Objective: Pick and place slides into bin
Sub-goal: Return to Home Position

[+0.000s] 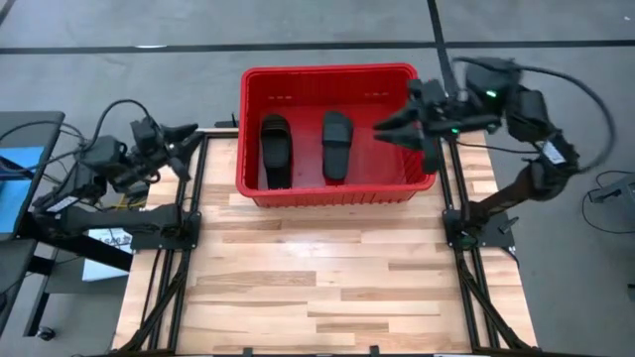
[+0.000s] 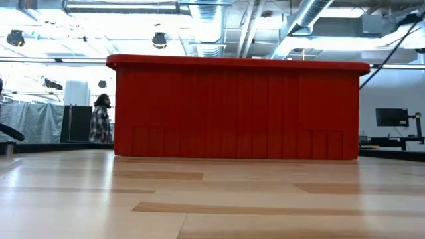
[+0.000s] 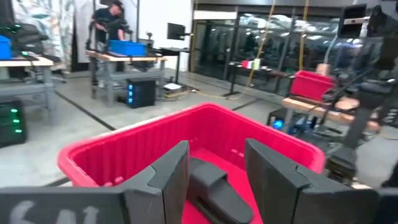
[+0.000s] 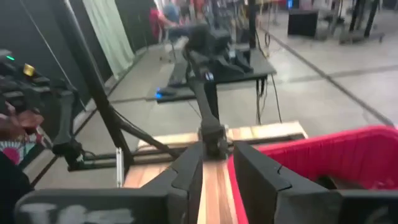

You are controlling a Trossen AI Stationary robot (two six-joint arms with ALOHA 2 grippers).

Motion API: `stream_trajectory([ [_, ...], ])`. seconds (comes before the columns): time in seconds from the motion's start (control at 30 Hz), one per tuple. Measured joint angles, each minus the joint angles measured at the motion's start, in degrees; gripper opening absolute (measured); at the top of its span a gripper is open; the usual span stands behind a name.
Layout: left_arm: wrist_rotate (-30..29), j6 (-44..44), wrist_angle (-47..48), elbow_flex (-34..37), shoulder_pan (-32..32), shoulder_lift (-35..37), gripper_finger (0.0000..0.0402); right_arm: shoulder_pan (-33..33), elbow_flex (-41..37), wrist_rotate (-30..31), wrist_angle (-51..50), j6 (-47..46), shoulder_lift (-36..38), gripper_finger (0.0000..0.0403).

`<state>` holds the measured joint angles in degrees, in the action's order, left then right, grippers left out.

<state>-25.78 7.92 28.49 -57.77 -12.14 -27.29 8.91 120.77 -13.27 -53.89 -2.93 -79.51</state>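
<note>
The right gripper (image 1: 387,131), fingers apart and empty, hangs over the right end of the big red ribbed plastic bin (image 1: 327,70). The left gripper (image 1: 189,144), also parted, waits at the left edge of the pale wood-plank table (image 1: 317,288). The high view shows matte black slip-on slides (image 1: 276,149) inside; the low view shows only the bin's wall and a person (image 2: 101,119) beyond.

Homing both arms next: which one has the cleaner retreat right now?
Left. The left gripper sits outside the bin, at the left edge of the table, jaws open and empty. The right gripper hangs over the bin's right rim, though already well above it.
</note>
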Motion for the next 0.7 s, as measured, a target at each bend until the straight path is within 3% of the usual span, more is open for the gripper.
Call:
stream_trajectory([
  [0.13,2.63,1.52,-0.15,2.78,0.0,3.77,0.0145,-4.32,-10.65,6.32,6.84,-0.14,8.01,0.0071],
  [0.27,4.44,1.84,0.37,3.35,0.0,5.68,0.0145,-6.37,-27.69,11.63,18.17,-2.16,18.71,0.0065],
  [0.5,8.2,1.25,0.85,3.36,0.02,6.3,0.0145,-6.04,-57.95,12.08,40.58,-9.52,38.18,0.0065],
  [0.7,16.55,2.96,4.81,3.36,0.02,6.28,0.0145,-8.26,-73.51,12.03,47.95,-12.25,49.25,0.0065],
])
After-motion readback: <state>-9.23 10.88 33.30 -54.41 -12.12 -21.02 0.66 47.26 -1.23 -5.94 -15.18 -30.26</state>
